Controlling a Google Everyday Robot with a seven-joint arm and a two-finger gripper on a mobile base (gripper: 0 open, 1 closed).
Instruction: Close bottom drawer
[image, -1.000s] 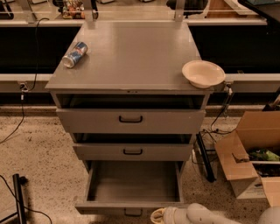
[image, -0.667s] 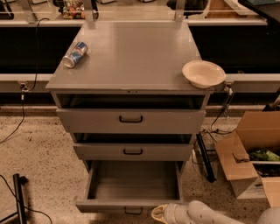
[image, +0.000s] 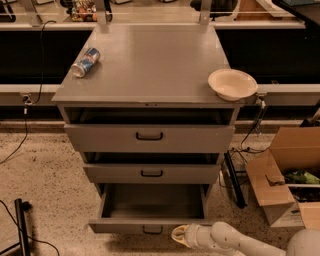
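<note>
A: Claw (image: 181, 236) seen low at the near edge, just right of the handle (image: 152, 229); its opening cannot be told, nothing seen held.
B: Bottom drawer (image: 120, 226) pulled well out. Front should be pushed squarely, near centre, straight back.

A cream hand (image: 181, 235) sits beside the grey bottom drawer (image: 150, 205).

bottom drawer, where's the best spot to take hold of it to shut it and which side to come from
Take the bottom drawer at its front panel, at or beside the small black handle in the middle, coming from the front. It stands pulled far out, so a centred contact should slide it straight in. The gripper sits low just beside the handle.
</note>
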